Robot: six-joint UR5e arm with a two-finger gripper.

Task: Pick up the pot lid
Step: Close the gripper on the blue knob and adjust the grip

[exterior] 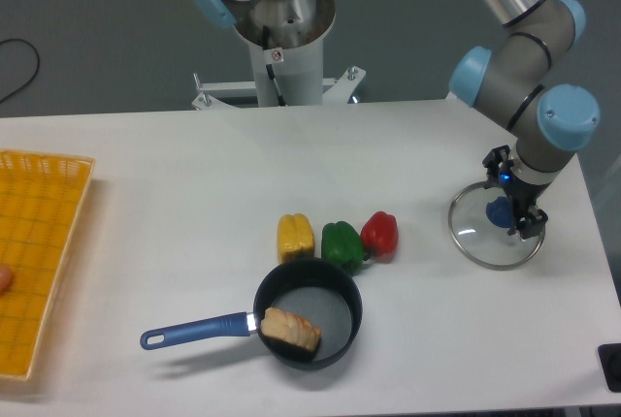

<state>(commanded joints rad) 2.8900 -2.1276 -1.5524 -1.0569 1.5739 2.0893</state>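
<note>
My gripper (pixel 511 194) is open over the upper right part of the glass pot lid (pixel 478 241), one finger towards the back and the other towards the front right. The lid lies flat on the table at the right, with a thin metal rim. Its blue knob (pixel 499 211) shows just left of and between the fingertips, and the front finger overlaps the lid's right side in the view. Whether either finger touches the knob or lid cannot be told.
A black pan (pixel 354 312) with a blue handle stands front centre, holding a brown bread-like piece (pixel 291 330). Behind it are yellow (pixel 295 238), green (pixel 342 245) and red (pixel 380 235) peppers. An orange crate (pixel 44 262) is at the left.
</note>
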